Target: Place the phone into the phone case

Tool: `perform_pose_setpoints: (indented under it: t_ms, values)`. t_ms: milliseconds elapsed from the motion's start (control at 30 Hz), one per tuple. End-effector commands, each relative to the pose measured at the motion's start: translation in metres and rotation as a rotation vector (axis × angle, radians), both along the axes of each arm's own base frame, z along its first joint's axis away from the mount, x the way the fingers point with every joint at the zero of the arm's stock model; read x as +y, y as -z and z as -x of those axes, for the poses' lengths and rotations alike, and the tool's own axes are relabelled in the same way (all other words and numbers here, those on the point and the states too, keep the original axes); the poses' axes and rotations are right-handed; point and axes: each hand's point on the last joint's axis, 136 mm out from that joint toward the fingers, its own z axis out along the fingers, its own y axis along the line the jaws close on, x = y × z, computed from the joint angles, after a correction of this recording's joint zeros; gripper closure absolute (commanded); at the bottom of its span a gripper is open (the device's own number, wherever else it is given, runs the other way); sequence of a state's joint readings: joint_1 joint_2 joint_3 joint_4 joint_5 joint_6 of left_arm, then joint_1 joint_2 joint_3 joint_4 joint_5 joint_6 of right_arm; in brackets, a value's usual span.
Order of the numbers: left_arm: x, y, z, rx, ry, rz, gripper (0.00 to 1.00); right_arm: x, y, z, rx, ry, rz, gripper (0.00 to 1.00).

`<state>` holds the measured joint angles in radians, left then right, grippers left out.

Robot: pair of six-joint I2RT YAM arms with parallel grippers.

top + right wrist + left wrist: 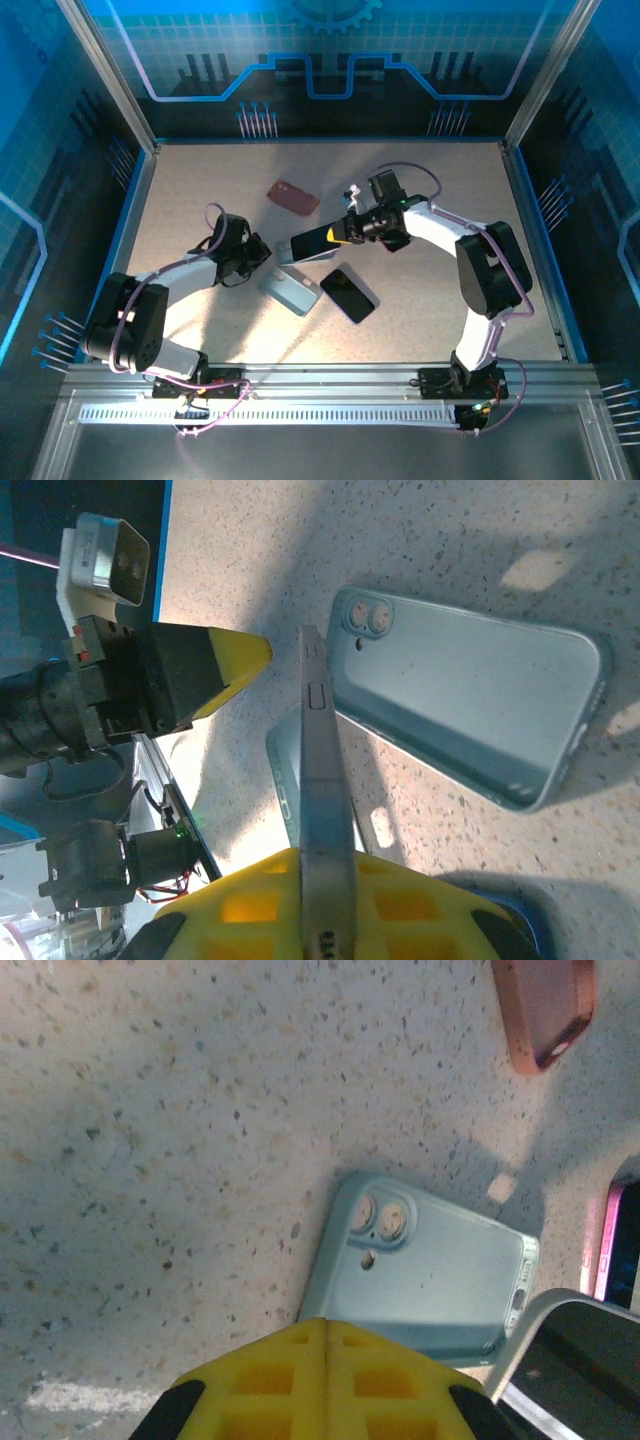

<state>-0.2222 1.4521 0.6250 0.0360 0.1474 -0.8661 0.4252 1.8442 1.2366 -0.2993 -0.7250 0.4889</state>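
Observation:
My right gripper [345, 235] [325, 858] is shut on the phone [315, 240] [320, 750], a silver-edged handset held by its short end just above the table. A pale translucent phone case [283, 780] [297, 257] lies flat directly under it. My left gripper [260, 256] [325, 1325] is shut with nothing between its yellow fingers. It hovers just left of the held phone, and its tip [245, 652] points toward that phone. The held phone's edge [530, 1345] also shows at the lower right of the left wrist view.
A light-blue phone [290, 291] [420, 1275] [470, 715] case lies open side up, just in front of the left gripper. A black phone [348, 295] lies beside it. A red case [293, 197] [545, 1005] sits farther back. Blue walls ring the speckled table [200, 190].

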Motion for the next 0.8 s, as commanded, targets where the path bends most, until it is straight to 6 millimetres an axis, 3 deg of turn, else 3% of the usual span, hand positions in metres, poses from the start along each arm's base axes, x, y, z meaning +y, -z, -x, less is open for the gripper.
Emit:
perform_pose_setpoints:
  t_ms: [0, 400, 767]
  values:
    - [0.002, 0.004, -0.004, -0.001, -0.007, 0.009, 1.00, 0.019, -0.011, 0.001, 0.001, -0.061, -0.052, 1.00]
    - [-0.006, 0.025, -0.013, 0.045, 0.026, 0.022, 1.00, 0.032, 0.013, -0.005, 0.063, -0.075, -0.050, 1.00]
    - [-0.009, 0.029, -0.016, 0.053, 0.043, 0.024, 1.00, 0.034, 0.011, -0.012, 0.074, -0.072, -0.069, 1.00]
